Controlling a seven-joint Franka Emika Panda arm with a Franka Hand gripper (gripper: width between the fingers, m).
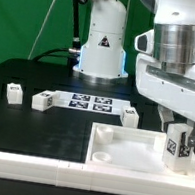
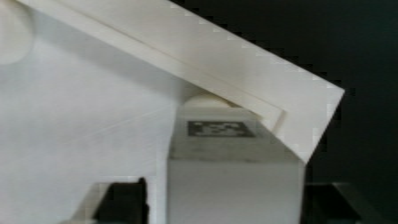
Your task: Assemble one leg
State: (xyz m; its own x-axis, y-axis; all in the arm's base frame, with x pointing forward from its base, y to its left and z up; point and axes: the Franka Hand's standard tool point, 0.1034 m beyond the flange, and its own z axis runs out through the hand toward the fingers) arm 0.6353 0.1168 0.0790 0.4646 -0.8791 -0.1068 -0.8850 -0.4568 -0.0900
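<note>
My gripper (image 1: 179, 138) is shut on a leg (image 1: 177, 148), a small white block with black-and-white tags on more than one face. It holds the leg upright over the corner of the large white tray (image 1: 118, 149) at the exterior view's right. In the wrist view the leg (image 2: 222, 150) runs between the dark fingers (image 2: 121, 200) of my gripper (image 2: 222, 205). Its far end sits at the inner corner of the tray's raised rim (image 2: 249, 70). I cannot tell whether the leg touches the tray.
Three more legs lie on the black table: two at the exterior view's left (image 1: 13, 93) (image 1: 41, 101) and one behind the tray (image 1: 129, 116). The marker board (image 1: 89, 103) lies between them. A white rail (image 1: 35, 163) runs along the front.
</note>
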